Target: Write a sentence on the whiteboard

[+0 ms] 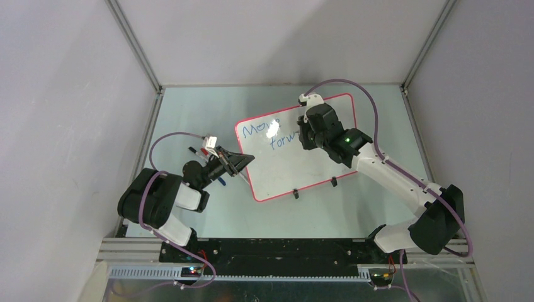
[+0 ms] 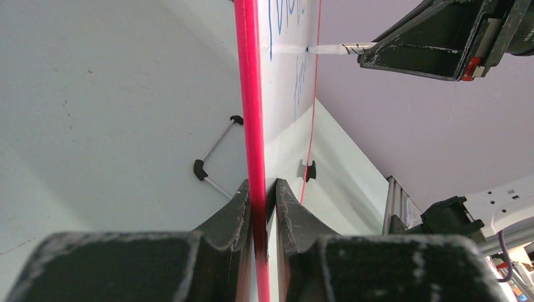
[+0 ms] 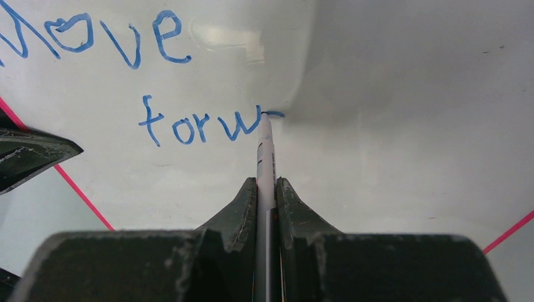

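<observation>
Your large glossy white whiteboard (image 1: pixel 296 167) with rounded corners and a thin red-pink frame sits on the pale grey-green table (image 1: pixel 365 204), in the middle of the workspace and turned at an angle, its two small black clip feet (image 1: pixel 295 194) along the edge nearest the arm bases. Your left gripper (image 1: pixel 242 160) reaches in from the left, and the left wrist view shows its black jaws clenched on the board's red-pink frame (image 2: pixel 250 94), one finger on each side of the edge. Your right gripper (image 3: pixel 267 185) hangs over the upper right part of the board with its jaws clamped on a slim white marker (image 3: pixel 266 151), whose tip touches the white surface. The blue handwritten sentence (image 3: pixel 157 94) reads "Move" on the top line and "forw" below it, stepped to the right, and the marker tip sits at the end of the "w". Under the board, a thin bent rod with black corner pieces is the leg of its stand.
</observation>
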Action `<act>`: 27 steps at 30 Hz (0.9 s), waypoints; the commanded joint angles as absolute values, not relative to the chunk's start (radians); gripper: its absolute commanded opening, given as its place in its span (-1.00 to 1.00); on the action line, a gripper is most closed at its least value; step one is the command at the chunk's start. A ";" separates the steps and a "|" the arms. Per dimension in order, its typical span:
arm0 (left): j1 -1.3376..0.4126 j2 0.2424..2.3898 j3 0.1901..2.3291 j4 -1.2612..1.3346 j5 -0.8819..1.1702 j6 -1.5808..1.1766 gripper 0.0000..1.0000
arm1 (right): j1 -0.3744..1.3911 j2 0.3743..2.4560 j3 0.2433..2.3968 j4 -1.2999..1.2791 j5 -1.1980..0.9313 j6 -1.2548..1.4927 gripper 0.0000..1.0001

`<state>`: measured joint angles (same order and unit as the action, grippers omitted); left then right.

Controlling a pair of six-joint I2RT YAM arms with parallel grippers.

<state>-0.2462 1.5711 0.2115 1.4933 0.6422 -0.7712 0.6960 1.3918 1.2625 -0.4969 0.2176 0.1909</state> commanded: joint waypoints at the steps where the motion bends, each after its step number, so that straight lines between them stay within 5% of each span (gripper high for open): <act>1: -0.234 1.571 0.233 1.531 0.614 -0.724 -1.00 | 0.697 1.398 1.290 -0.488 0.193 0.202 -1.00; 27: -0.234 1.569 0.231 1.531 0.614 -0.724 -1.00 | 0.691 1.390 1.294 -0.511 0.255 0.201 -1.00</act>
